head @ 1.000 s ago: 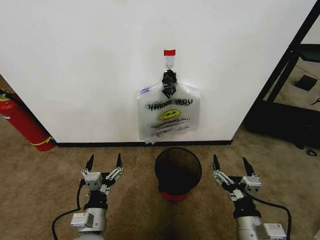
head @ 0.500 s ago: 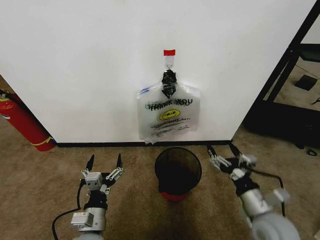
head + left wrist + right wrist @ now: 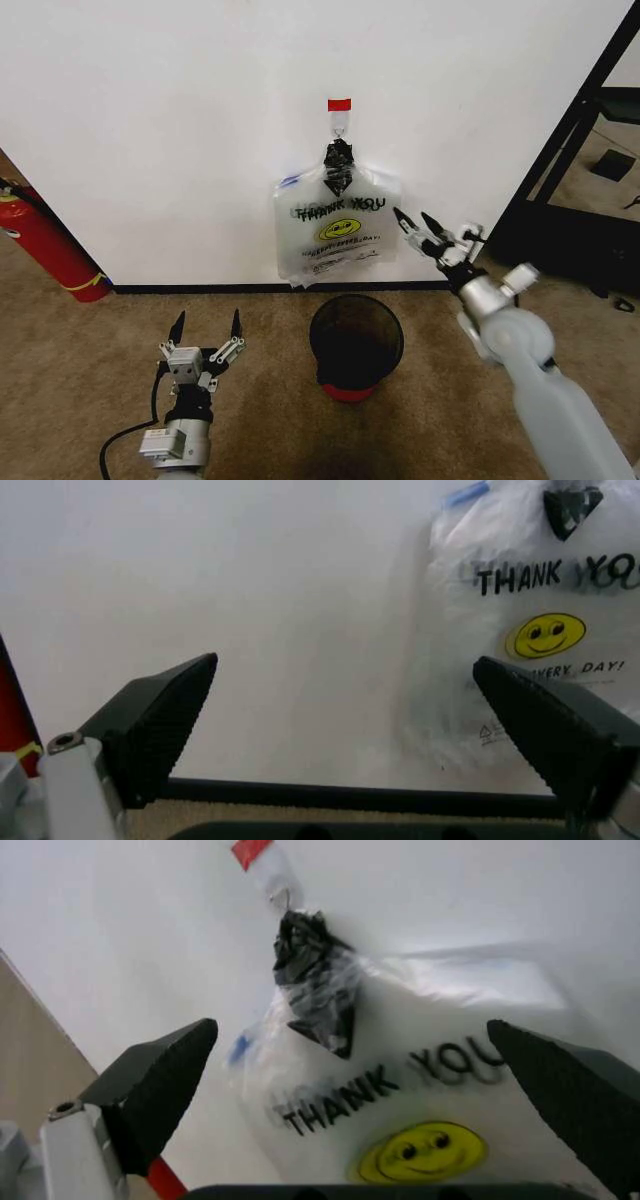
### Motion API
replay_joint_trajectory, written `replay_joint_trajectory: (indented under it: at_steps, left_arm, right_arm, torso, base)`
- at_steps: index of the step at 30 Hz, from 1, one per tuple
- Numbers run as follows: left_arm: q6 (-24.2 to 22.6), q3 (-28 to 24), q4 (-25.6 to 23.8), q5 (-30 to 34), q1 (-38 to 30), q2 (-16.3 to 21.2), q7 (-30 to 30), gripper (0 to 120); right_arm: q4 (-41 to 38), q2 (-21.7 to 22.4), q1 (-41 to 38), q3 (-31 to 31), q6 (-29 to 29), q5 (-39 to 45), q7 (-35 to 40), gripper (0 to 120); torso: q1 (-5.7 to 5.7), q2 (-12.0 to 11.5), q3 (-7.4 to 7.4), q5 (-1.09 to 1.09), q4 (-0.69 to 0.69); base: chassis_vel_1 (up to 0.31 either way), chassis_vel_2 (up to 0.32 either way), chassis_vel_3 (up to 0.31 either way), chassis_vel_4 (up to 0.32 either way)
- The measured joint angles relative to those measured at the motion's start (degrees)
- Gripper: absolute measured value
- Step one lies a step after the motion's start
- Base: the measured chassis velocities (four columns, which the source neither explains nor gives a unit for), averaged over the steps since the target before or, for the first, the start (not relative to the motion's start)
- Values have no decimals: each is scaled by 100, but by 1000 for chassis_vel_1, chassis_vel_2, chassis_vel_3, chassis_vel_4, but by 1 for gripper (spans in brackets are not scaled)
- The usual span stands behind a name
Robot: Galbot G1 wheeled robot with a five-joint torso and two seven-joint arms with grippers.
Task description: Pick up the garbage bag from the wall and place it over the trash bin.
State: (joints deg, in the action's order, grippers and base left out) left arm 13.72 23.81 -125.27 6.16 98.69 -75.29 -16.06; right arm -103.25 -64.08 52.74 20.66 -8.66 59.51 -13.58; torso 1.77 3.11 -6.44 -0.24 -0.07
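Crinkly white plastic, the garbage bag (image 3: 338,232) hangs on the wall (image 3: 180,120) hook, above the far side of the trash bin (image 3: 356,345). Your right gripper (image 3: 420,226) is at its right edge, jaws spread, nothing held: you're reaching. Next, pinch one layer. Left gripper (image 3: 208,328) waits low, spread.

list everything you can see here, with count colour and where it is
garbage bags: a bundle, translucent white with black lettering and a yellow smiley, hanging on the wall under a black tie
hook: one, small, under the red tape strip
wall: one, white, black baseboard
trash bin: one, black mesh with red base, on the carpet below the bags
fire extinguisher: one, red, far left by the wall
carpet: tan
left gripper: open, low, left of the bin
right gripper: open, raised beside the bags' right edge
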Motion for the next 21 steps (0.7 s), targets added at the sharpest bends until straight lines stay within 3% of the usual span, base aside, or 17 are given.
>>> replay_joint_trajectory:
  at_steps: [9, 21]
  left_arm:
    - [0, 75, -65, -21, 65, -79, -3, 100]
    - [-6, 117, -131, 7, 80, -137, -8, 100]
  right_arm:
    - [1328, -231, -1504, -893, -35, 262, -134, 100]
    - [1990, -445, -1954, -1357, -6, 238, -326, 100]
  torso:
    - [0, 0, 0, -1, 2]
    - [0, 0, 1, 0, 0]
  base:
    - [0, 0, 0, 0]
    - [0, 0, 0, 0]
